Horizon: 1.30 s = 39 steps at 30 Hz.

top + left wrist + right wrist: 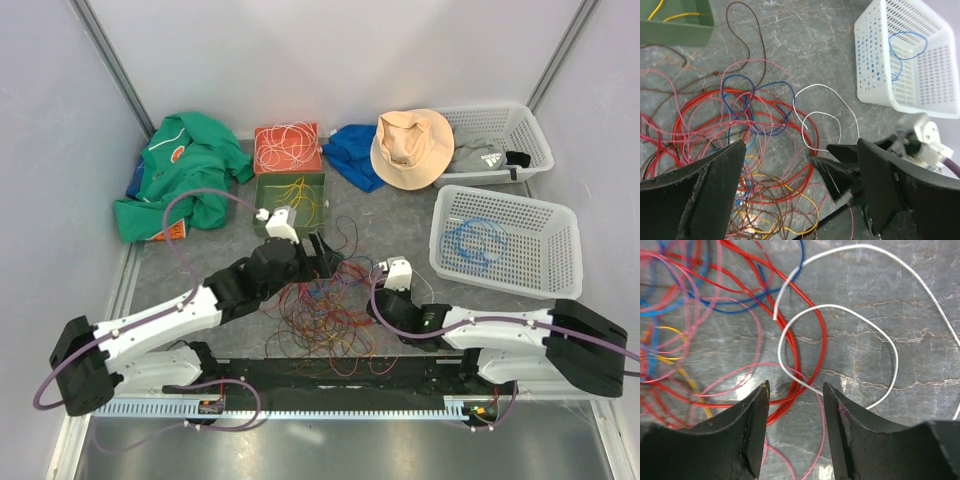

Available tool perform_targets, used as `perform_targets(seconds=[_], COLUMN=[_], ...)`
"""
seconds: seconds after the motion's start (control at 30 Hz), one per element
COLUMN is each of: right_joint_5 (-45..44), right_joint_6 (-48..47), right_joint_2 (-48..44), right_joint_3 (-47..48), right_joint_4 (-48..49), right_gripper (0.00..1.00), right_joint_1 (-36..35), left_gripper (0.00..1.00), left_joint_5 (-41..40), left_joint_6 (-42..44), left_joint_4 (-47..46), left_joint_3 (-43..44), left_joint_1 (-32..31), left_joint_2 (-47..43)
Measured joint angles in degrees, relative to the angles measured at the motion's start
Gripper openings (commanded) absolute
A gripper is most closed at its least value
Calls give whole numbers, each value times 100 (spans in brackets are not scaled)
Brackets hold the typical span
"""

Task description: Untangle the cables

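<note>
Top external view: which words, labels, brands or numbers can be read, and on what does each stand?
None can be read for certain.
On the grey garment in the far basket, a white logo: lettering too small.
On the green garment, orange patches: blurred.

Bare tabletop (400,222) lies between cable tangle (325,320) and white basket (545,255). The green tray (290,176) and left end effector (325,255) block the tangle's far side.

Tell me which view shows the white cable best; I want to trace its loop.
Right wrist: the white cable fills the frame, its loop large and sharp. Left wrist shows it smaller; the top view barely shows it.
</note>
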<state>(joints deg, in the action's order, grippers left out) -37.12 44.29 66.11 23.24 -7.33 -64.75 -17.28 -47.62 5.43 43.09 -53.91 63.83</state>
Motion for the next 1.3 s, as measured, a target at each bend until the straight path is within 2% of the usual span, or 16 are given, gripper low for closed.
perform_targets(seconds=[0.2, 0.3, 0.33, 0.43, 0.57, 0.7, 0.97, 1.07, 1.23, 1.27, 1.3], right_joint_5=[-173, -240, -249, -221, -131, -39, 160, 315, 586, 614, 656], right_joint_6=[-68, -111, -125, -122, -101, -155, -514, -623, -704, -706, -708], right_joint_2=[791, 1126, 1202, 1316, 1095, 254, -1300, -1565, -1628, -1615, -1596], right_joint_3=[181, 393, 439, 520, 520, 688, 2153, 2505, 2785, 2804, 2824], right_joint_4=[140, 234, 262, 350, 229, -278, -815, -896, -1012, -1027, -1049], right_gripper=[46, 32, 19, 0, 0, 0, 0, 0, 0, 0, 0], right_joint_1=[2, 22, 24, 26, 7, -227, -566, -564, -564, -564, -564], left_gripper=[100, 100, 100, 100, 100, 100, 100, 100, 98, 97, 91], left_joint_5=[-85, -138, -177, -234, -264, -337, -345, -157, 767, 1012, 1318], left_joint_6=[-243, -271, -273, -284, -286, -278, 2, 192, 551, 612, 695], left_joint_4=[55, 127, 166, 225, 291, 267, -415, -955, -2280, -2551, -2863], left_joint_3=[-564, -678, -719, -857, -942, -1025, -1569, -1744, -2065, -2120, -2162], left_joint_1=[-44, -55, -55, -55, -55, -57, -59, -59, -59, -59, -59], left_joint_2=[-809, -1064, -1150, -1373, -1593, -1958, -3023, -3169, -3064, -3003, -2911])
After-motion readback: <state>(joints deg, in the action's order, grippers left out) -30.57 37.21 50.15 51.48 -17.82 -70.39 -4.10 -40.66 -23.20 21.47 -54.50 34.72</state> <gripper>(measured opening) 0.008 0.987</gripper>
